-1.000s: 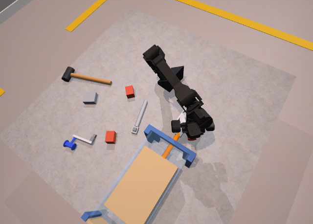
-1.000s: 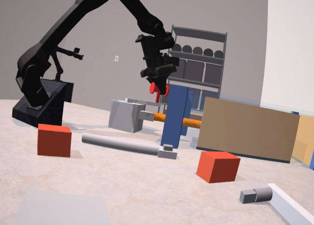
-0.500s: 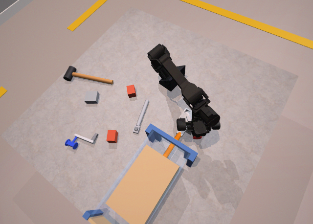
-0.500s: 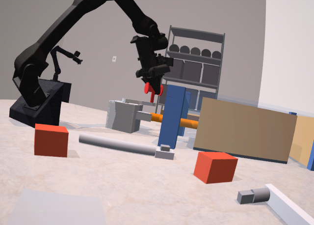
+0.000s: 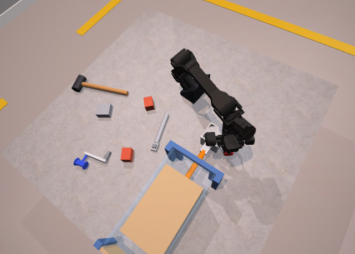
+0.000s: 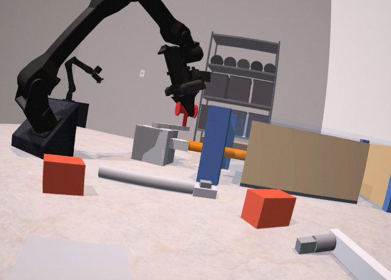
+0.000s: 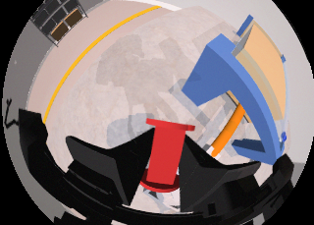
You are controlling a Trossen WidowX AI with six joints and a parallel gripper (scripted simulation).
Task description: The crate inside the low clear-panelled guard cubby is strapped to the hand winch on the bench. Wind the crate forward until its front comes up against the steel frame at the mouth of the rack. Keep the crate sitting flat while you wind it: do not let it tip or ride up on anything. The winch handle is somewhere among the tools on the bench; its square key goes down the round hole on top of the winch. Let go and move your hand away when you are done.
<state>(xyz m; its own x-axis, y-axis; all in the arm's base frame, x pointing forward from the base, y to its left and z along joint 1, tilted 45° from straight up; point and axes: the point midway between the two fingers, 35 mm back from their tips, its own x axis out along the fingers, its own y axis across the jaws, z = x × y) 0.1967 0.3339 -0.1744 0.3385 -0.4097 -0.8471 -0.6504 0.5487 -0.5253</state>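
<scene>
Gripping the red spool-shaped grip (image 5: 228, 153) (image 6: 184, 113) (image 7: 166, 154) of the winch handle over a pale mottled bench top.

My gripper (image 5: 229, 151) (image 6: 190, 112) (image 7: 168, 134) is closed on that grip — the winch (image 6: 151, 144) stands beneath the crank. The tan crate (image 5: 162, 207) (image 6: 303, 160) (image 7: 267, 58) lies behind the blue frame (image 5: 194, 159) (image 6: 214, 144) (image 7: 221, 68), apart from it. Yellow stripes (image 5: 266, 18) (image 7: 78, 60) mark the floor; grey walls and a shelf rack (image 6: 243, 69) stand beyond — I can read no writing.

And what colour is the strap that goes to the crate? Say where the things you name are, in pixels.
The strap (image 5: 195, 163) (image 6: 234, 153) (image 7: 230, 130) is orange, best seen in the exterior view.
</scene>
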